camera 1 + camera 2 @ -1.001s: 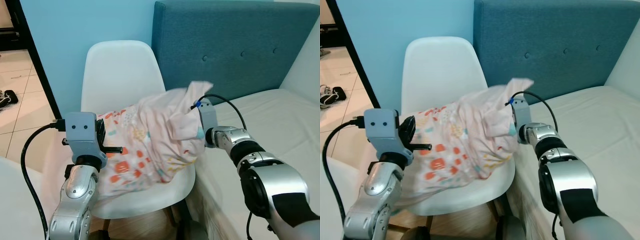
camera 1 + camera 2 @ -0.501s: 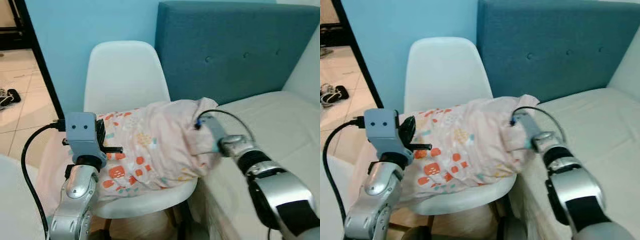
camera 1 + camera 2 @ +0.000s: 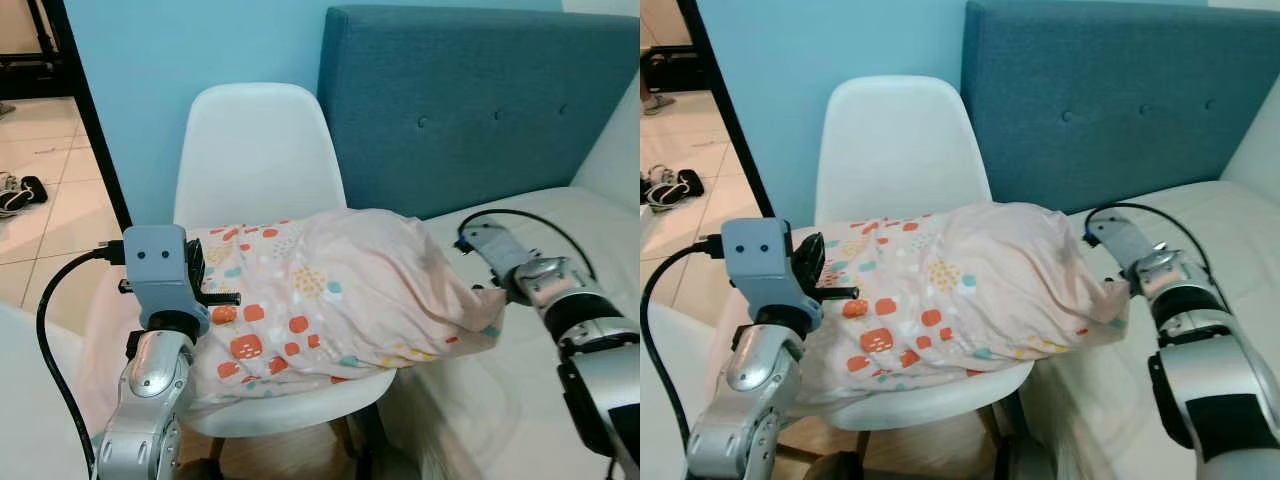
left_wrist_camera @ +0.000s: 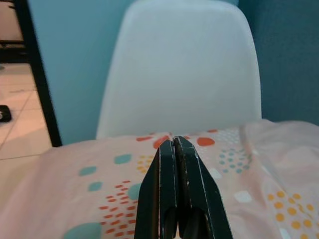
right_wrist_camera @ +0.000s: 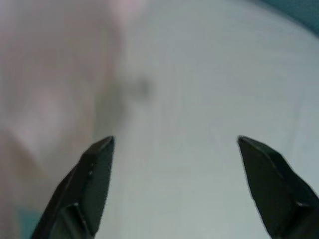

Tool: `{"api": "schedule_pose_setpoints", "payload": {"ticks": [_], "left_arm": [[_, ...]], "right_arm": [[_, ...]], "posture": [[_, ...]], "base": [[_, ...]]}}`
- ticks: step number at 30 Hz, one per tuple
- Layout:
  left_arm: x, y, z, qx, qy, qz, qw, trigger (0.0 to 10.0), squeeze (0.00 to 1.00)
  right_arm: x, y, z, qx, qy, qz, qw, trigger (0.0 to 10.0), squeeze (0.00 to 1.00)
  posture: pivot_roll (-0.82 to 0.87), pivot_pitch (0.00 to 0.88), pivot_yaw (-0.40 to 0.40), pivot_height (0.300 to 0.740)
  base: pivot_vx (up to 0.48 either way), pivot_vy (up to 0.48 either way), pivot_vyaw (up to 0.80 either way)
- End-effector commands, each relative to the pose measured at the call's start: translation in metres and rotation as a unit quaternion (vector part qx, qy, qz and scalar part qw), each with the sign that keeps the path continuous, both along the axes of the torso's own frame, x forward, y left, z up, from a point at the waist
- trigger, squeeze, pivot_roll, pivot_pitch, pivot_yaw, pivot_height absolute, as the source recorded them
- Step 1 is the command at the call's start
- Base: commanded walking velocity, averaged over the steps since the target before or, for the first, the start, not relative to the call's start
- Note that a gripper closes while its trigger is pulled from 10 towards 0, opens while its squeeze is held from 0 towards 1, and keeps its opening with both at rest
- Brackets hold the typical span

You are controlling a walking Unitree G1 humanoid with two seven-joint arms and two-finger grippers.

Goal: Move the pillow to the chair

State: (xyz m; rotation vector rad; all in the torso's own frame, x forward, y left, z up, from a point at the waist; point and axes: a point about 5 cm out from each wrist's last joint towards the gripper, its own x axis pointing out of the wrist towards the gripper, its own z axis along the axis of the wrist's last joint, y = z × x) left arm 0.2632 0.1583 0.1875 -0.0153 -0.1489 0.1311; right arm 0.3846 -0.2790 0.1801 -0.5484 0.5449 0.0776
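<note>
The pillow (image 3: 340,290), pale pink with orange and teal prints, lies flat on the seat of the white chair (image 3: 260,150). Its right end hangs over the seat toward the bed. My left gripper (image 3: 232,297) is shut at the pillow's left end. In the left wrist view its fingers (image 4: 174,141) are pressed together just above the fabric, with nothing visible between them. My right gripper (image 5: 174,144) stands wide open over the white sheet, beside the pillow's right end and apart from it. The right wrist (image 3: 530,280) is above the bed's edge.
The bed (image 3: 600,215) with its white sheet is on the right, backed by a teal headboard (image 3: 480,90). A dark door frame (image 3: 90,110) and tiled floor with shoes (image 3: 15,190) are on the left. A white surface (image 3: 20,400) sits at the lower left.
My right gripper let go of the pillow's raised end and drew back to the right over the bed. The pillow dropped flat onto the chair seat. The left gripper stayed put.
</note>
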Motion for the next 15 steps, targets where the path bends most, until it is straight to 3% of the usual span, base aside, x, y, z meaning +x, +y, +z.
{"api": "schedule_pose_setpoints", "payload": {"ticks": [1, 5, 7, 8, 9, 10, 11, 12, 14, 15], "left_arm": [[0.002, 0.003, 0.0, 0.007, 0.0, 0.01, 1.0, 10.0, 0.0], [0.004, 0.009, 0.002, 0.012, -0.004, 0.019, 1.0, 10.0, 0.0], [0.004, 0.009, 0.002, 0.012, -0.004, 0.019, 1.0, 10.0, 0.0], [0.005, 0.011, 0.003, 0.015, -0.005, 0.022, 1.0, 10.0, 0.0], [0.005, 0.011, 0.003, 0.015, -0.005, 0.022, 1.0, 10.0, 0.0], [0.005, 0.013, 0.003, 0.016, -0.004, 0.026, 1.0, 10.0, 0.0], [0.005, 0.015, 0.002, 0.016, -0.002, 0.029, 0.999, 10.0, 0.0], [0.005, 0.015, 0.002, 0.016, -0.002, 0.029, 0.999, 10.0, 0.0], [0.005, 0.018, 0.0, 0.022, 0.006, 0.039, 0.999, 10.0, 0.0], [0.005, 0.018, 0.0, 0.022, 0.006, 0.039, 0.999, 10.0, 0.0]], "right_arm": [[0.016, 0.019, 0.042, 0.057, -0.104, 0.032, 0.992, 10.0, 1.0], [0.021, 0.034, 0.055, 0.079, -0.144, 0.063, 0.984, 10.0, 0.99], [0.021, 0.034, 0.055, 0.079, -0.144, 0.063, 0.984, 10.0, 0.99], [0.024, 0.046, 0.063, 0.107, -0.179, 0.087, 0.974, 10.0, 0.1], [0.024, 0.046, 0.063, 0.107, -0.179, 0.087, 0.974, 10.0, 0.1], [0.024, 0.061, 0.069, 0.173, -0.205, 0.116, 0.956, 10.0, 0.0], [0.021, 0.081, 0.07, 0.277, -0.219, 0.153, 0.923, 10.0, 0.0], [0.021, 0.081, 0.07, 0.277, -0.219, 0.153, 0.923, 10.0, 0.0], [0.006, 0.115, 0.056, 0.401, -0.211, 0.219, 0.864, 10.0, 0.0], [0.006, 0.115, 0.056, 0.401, -0.211, 0.219, 0.864, 10.0, 0.0]], "posture": [[0.01, 0.0, -0.116, 0.57], [0.01, 0.0, -0.113, 0.57], [0.01, 0.0, -0.113, 0.57], [0.01, 0.0, -0.108, 0.57], [0.01, 0.0, -0.108, 0.57], [0.0, 0.0, -0.107, 0.57], [0.0, 0.0, -0.106, 0.575], [0.0, 0.0, -0.106, 0.575], [0.0, 0.0, -0.105, 0.585], [0.0, 0.0, -0.105, 0.585]], "base": [[0.0, 0.0, 0.0], [0.0, 0.0, 0.0], [0.0, 0.0, 0.0], [0.0, 0.0, 0.0], [0.0, 0.0, 0.0], [0.0, 0.0, 0.0], [0.0, 0.0, 0.0], [0.0, 0.0, 0.0], [0.0, 0.0, 0.0], [0.0, 0.0, 0.0]]}}
